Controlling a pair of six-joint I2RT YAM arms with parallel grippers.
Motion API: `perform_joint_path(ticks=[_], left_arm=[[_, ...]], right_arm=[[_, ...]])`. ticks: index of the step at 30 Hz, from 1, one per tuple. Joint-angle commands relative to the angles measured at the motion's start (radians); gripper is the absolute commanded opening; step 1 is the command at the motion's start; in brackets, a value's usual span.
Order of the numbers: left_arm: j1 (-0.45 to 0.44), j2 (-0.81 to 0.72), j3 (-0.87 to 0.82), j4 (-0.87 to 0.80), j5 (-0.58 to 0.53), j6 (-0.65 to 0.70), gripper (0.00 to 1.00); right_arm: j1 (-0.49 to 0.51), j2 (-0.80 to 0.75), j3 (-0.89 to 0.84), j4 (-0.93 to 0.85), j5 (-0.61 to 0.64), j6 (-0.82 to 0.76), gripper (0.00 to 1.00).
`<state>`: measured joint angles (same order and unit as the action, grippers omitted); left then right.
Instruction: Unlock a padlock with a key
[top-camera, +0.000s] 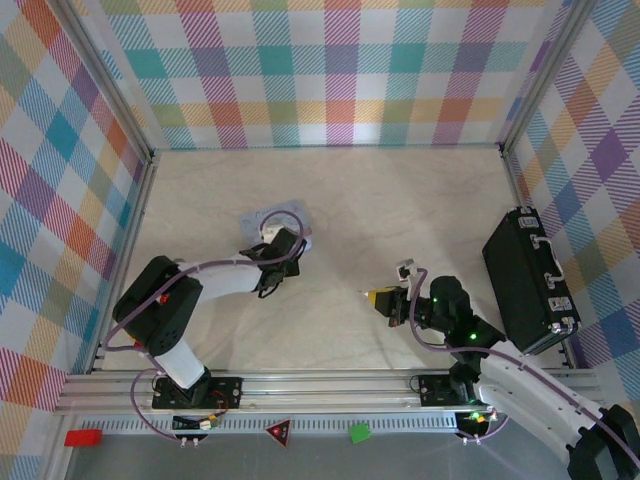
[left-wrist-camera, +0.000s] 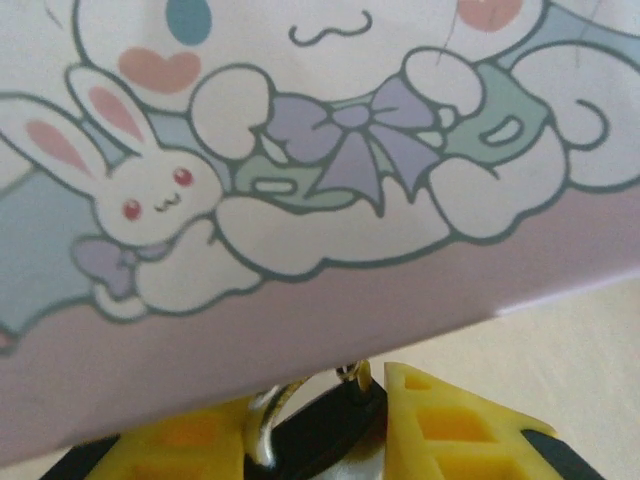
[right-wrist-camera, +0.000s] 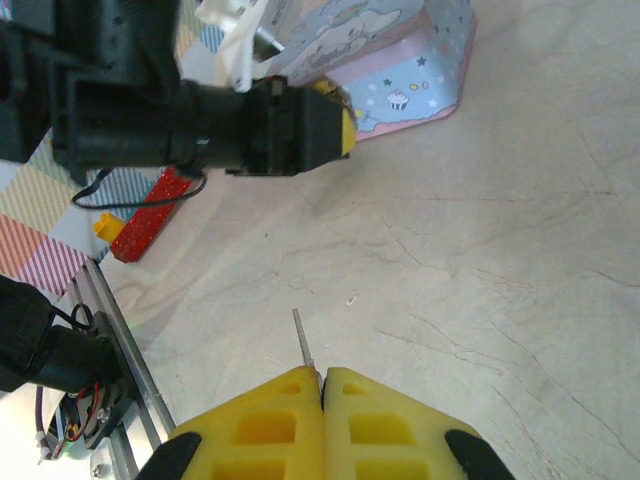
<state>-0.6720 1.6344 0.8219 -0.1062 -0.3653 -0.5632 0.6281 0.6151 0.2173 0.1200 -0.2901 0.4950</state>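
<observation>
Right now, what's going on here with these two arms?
Two robot arms are working on unlocking a padlock. The left pincer grips the small black padlock right beside the cartoon-printed tin. The right pincer is shut on the thin key, whose tip sticks out over the table. The two pincers are apart, so the key is not yet in the lock.
</observation>
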Motion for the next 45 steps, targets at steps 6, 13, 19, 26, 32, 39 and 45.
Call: perform_joint_path(ticks=[6,13,19,26,32,39,45], left_arm=[[-0.119,-0.124,-0.102,-0.032,0.085,-0.028,0.23],[-0.2,-0.123,-0.173,0.037,0.107,-0.102,0.26],[-0.176,-0.292,-0.306,0.181,0.038,-0.081,0.49],[-0.003,-0.438,-0.509,0.491,0.133,-0.126,0.55],[0.086,-0.356,-0.48,0.604,0.321,-0.115,0.54],[0.163,-0.196,-0.498,0.763,0.382,-0.188,0.48],[0.164,-0.052,-0.445,0.814,0.39,-0.169,0.45]], right_arm=[[-0.001,0.025,0.03,0.071,0.027,0.079,0.0],[-0.001,0.097,0.004,0.186,0.035,0.162,0.0],[-0.001,0.118,0.027,0.176,0.028,0.158,0.0],[-0.001,0.118,0.028,0.198,0.021,0.177,0.0],[-0.001,0.102,0.028,0.195,0.006,0.18,0.0],[-0.002,0.059,0.016,0.186,0.012,0.19,0.0],[-0.001,0.045,0.014,0.176,0.006,0.195,0.0]])
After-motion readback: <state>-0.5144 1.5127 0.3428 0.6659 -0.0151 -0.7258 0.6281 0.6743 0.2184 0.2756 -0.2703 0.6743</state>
